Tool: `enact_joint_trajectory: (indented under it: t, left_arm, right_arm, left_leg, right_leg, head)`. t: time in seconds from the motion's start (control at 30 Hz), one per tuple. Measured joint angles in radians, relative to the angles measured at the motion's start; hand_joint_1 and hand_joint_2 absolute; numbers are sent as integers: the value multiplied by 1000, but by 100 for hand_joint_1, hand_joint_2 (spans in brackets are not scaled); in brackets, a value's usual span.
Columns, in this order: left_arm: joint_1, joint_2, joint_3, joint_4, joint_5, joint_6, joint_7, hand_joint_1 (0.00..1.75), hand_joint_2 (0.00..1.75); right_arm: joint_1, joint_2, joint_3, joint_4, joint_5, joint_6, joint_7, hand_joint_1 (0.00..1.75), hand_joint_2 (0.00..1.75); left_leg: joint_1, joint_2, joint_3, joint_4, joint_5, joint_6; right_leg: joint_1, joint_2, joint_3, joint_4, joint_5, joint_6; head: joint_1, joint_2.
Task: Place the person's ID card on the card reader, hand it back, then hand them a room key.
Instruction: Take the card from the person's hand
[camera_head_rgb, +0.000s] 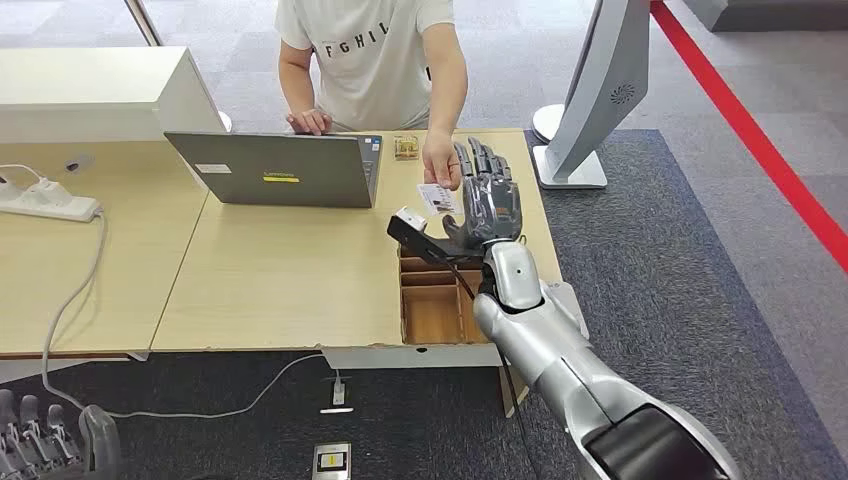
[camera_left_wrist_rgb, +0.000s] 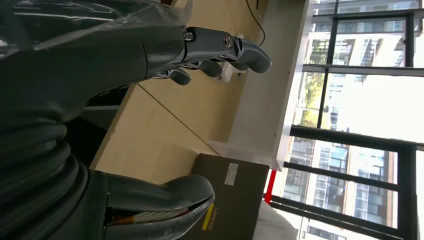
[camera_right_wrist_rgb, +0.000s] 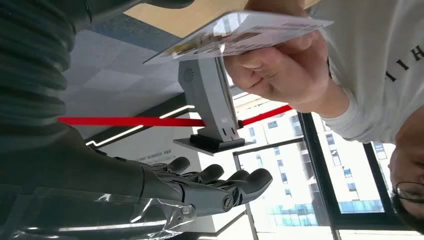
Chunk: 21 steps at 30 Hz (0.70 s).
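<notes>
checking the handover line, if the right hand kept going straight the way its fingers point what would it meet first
Most likely nothing on the desk: the right hand points across the table toward the person, with the ID card and the person's hand just beside that line. Further on is the person's torso. Depth is unclear, so it might brush the card.

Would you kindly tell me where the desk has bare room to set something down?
Bare wood lies between the laptop and the desk's near edge. It is crowded around the card reader, the compartment tray, and the right robot hand.
</notes>
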<state>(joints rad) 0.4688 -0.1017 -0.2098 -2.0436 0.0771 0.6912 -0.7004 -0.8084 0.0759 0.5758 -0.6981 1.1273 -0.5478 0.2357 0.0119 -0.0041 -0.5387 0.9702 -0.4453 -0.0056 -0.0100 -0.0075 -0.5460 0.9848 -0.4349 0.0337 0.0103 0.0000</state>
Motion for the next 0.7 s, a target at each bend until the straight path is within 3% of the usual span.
enact_joint_trajectory:
  t: [0.13,0.17,0.27,0.3,0.7]
  left_arm:
    - [-1,1,0,0,7,0,0,0,175]
    - [-1,2,0,0,10,0,0,0,175]
    - [-4,4,0,0,17,0,0,0,175]
    - [-5,5,0,0,19,0,0,0,175]
    - [-34,19,-2,8,38,0,0,0,175]
  right_arm:
    - [0,-19,-6,0,1,0,15,0,175]
    - [0,-25,-7,0,1,0,18,34,175]
    - [0,-41,-11,0,0,-1,21,165,175]
    - [1,-45,-11,0,0,-1,21,175,175]
    - [10,-67,-12,-20,-15,1,13,175,175]
  left_leg:
    - [0,0,0,0,0,0]
    - [0,0,0,0,0,0]
    - [0,0,0,0,0,0]
    - [0,0,0,0,0,0]
    - [0,0,0,0,0,0]
  right_leg:
    - [0,0,0,0,0,0]
    - [0,0,0,0,0,0]
    - [0,0,0,0,0,0]
    - [0,0,0,0,0,0]
    - [0,0,0,0,0,0]
  head:
    - [0,0]
    - [0,0]
    - [0,0]
    - [0,0]
    - [0,0]
